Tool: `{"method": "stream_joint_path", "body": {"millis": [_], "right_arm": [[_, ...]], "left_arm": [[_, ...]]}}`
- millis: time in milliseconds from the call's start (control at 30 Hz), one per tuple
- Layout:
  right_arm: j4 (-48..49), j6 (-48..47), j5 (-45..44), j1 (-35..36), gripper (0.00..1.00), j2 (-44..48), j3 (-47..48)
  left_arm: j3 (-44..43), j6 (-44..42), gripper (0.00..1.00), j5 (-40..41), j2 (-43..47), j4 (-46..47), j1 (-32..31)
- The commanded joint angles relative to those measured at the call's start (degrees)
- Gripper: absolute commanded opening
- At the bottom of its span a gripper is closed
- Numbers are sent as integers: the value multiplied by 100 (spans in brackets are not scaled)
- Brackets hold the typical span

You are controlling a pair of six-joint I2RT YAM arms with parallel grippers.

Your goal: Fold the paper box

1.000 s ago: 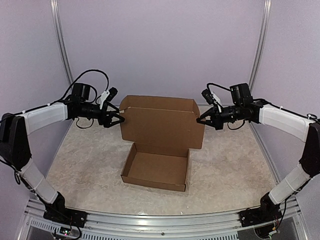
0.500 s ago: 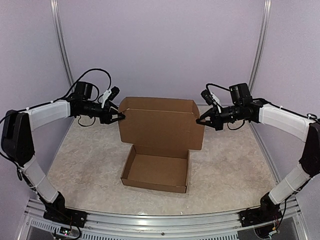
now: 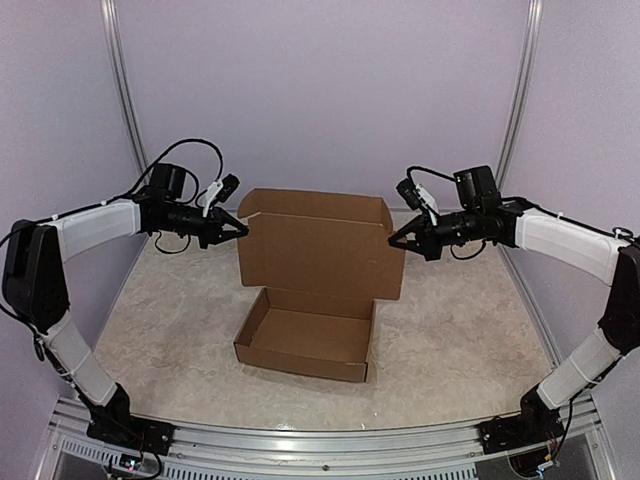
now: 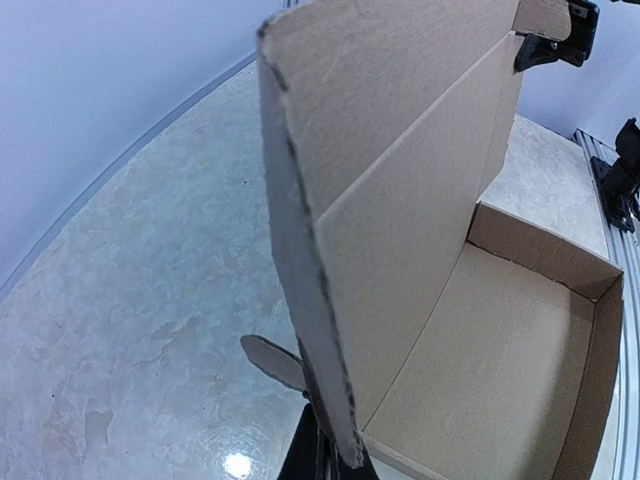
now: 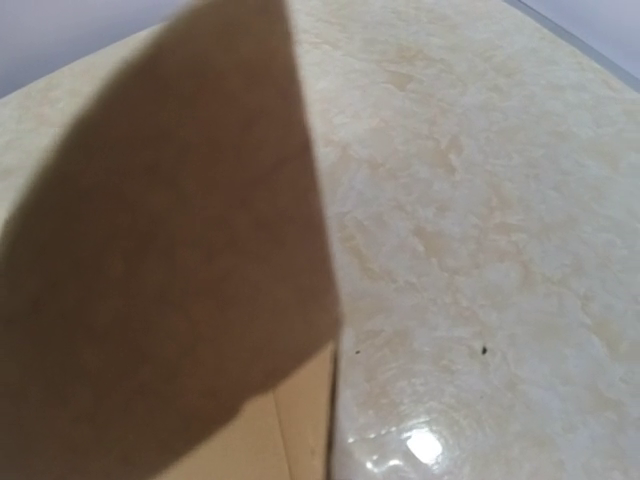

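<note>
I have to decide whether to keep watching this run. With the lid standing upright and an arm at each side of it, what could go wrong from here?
1. The left end effector and right end effector meet the paper box only at the lid's upper side edges; if one slips, the lid may twist.
2. Nothing pins the tray on the table, so pushing the lid down could slide the whole box.
</note>
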State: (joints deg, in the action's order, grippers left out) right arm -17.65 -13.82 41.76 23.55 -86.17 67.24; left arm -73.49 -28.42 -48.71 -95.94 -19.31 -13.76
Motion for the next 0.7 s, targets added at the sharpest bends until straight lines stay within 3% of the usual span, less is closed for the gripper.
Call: {"method": "stream_joint_path", "body": {"millis": [0, 233, 667], "right_arm": [[315, 420, -709, 310, 0, 78, -59], [762, 1066, -2047, 730, 0, 491, -342], [2042, 2611, -4194, 1657, 0, 1312, -1283]], "left_arm": [[461, 277, 0, 434, 378, 48, -155], [1249, 794, 0, 1324, 1028, 661, -514], [2006, 2023, 0, 4046, 2034, 1538, -1834]]}}
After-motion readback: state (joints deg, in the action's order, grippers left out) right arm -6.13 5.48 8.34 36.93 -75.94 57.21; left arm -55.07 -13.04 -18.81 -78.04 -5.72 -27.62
